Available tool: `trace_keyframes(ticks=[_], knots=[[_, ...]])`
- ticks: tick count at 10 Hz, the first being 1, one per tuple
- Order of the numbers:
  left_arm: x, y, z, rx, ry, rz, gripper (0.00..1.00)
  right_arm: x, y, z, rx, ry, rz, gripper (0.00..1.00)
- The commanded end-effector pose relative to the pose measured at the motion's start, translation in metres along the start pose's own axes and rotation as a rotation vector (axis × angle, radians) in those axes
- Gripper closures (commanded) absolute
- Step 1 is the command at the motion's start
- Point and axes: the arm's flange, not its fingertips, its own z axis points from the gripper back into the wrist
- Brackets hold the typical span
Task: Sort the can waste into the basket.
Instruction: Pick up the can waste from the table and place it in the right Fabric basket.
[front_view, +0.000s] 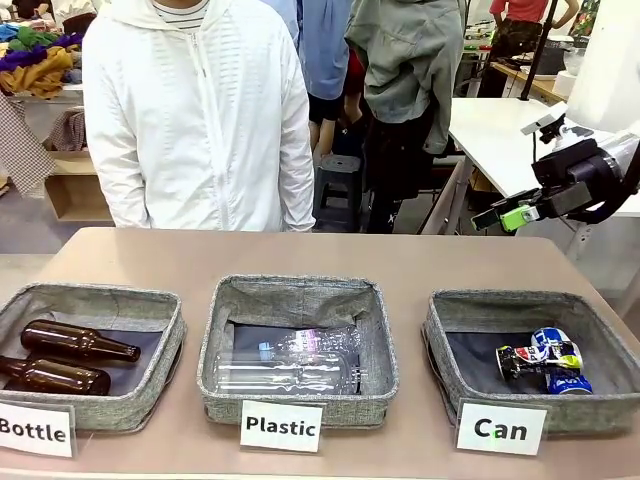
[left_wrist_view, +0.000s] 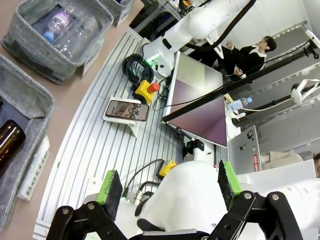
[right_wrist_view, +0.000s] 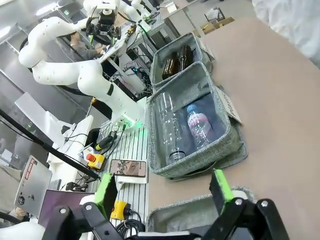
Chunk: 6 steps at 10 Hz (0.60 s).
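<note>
Tan table (front_view: 400, 260), busy workroom behind it. Nearest me, three white signs are standing along the table's near edge: "Bottle" (front_view: 35, 430), "Plastic" (front_view: 281, 426), "Can" (front_view: 501, 428). Behind each one a grey basket is sitting.

The can basket (front_view: 440, 340) is lying on my right. Both cans are resting inside it, toward its right half: the crushed dark can (front_view: 520, 360) is lying on its side, and the blue can (front_view: 562, 372) is touching it on the right.

The middle basket (front_view: 300, 292) is holding two clear plastic bottles (front_view: 290, 372) on their sides. The left basket (front_view: 90, 298) is holding two brown bottles (front_view: 75, 342), also lying flat.

My right gripper (front_view: 512, 216) is hanging in the air above and behind the can basket, well apart from it. Its green pads (right_wrist_view: 219, 184) are spread wide with nothing between them.

My left gripper (left_wrist_view: 170, 186) is pointing off the table toward the rig's base; its pads (left_wrist_view: 109, 186) are also standing wide apart, holding nothing.

Across the table, a person in a white jacket (front_view: 200, 120) is standing at the far edge, opposite the left and middle baskets.
</note>
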Motion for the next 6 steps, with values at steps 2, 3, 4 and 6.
trace_keyframes(ticks=[2, 3, 4, 6], knots=[[0.0023, -0.0018, 0.0007, -0.006, -0.017, 0.001, 0.0, 0.0003, -0.0004, 0.001, -0.016, 0.002, 0.019, 0.0], [0.0023, -0.0018, 0.0007, -0.006, -0.017, 0.001, 0.0, 0.0003, -0.0004, 0.001, -0.016, 0.002, 0.019, 0.0], [0.0023, -0.0018, 0.0007, -0.006, -0.017, 0.001, 0.0, 0.0003, -0.0004, 0.001, -0.016, 0.002, 0.019, 0.0], [0.0023, -0.0018, 0.0007, -0.006, -0.017, 0.001, 0.0, 0.0003, -0.0004, 0.001, -0.016, 0.002, 0.019, 0.0]])
